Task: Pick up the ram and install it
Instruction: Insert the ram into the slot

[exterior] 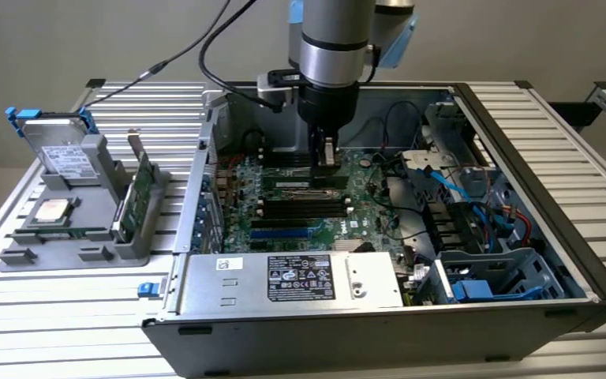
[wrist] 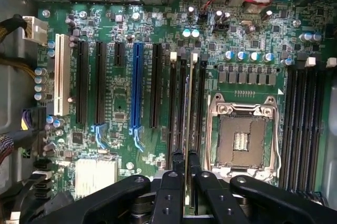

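My gripper (exterior: pixel 327 158) reaches down into the open computer case (exterior: pixel 514 118), low over the green motherboard (exterior: pixel 372 205). In the wrist view the ram (wrist: pixel 188 108) shows edge-on as a thin green stick. It runs along a black memory slot (wrist: pixel 174 108) beside the empty processor socket (wrist: pixel 242 137). The gripper (wrist: pixel 187 184) is shut on the ram, with one black finger (wrist: pixel 169 192) on each side of it. From the exterior view the ram (exterior: pixel 301 175) lies just below the fingertips, between the two rows of slots. Whether it is pressed fully home I cannot tell.
A grey holder (exterior: pixel 72 237) on the exterior view's left carries a hard drive (exterior: pixel 61 154), a silver processor chip (exterior: pixel 53 210) and a green expansion card (exterior: pixel 135 197). The power supply (exterior: pixel 293 280) fills the case front. Blue cables (exterior: pixel 461 189) and drive cages sit at the right.
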Robot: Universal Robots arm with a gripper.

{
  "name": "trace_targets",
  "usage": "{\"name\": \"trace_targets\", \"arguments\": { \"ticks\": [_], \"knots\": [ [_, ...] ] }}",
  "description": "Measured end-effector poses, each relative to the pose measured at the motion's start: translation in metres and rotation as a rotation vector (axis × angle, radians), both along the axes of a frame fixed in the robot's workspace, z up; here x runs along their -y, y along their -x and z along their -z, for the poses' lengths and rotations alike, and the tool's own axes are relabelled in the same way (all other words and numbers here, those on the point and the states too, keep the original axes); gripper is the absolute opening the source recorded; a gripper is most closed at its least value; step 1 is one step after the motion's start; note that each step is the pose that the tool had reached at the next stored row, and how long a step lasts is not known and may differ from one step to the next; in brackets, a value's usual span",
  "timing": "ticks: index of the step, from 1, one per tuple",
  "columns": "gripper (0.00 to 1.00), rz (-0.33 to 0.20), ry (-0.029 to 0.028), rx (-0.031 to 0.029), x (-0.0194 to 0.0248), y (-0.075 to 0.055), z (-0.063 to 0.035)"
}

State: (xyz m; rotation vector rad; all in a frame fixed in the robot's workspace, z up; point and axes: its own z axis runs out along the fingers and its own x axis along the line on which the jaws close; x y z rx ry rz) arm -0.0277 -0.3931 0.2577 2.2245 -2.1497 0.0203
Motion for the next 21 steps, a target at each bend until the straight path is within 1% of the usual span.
{"name": "trace_targets", "arguments": {
  "ticks": [4, 13, 17, 21],
  "knots": [
    [0.14, -0.002, 0.0000, -0.0001, 0.0011, 0.000, 0.0073],
    [0.14, -0.002, 0.0001, -0.0001, 0.0013, 0.000, 0.0235],
    [0.14, -0.002, 0.0000, -0.0001, 0.0031, 0.000, 0.0246],
    [0.14, -0.002, 0.0001, -0.0001, 0.0074, 0.000, 0.0250]
  ]
}}
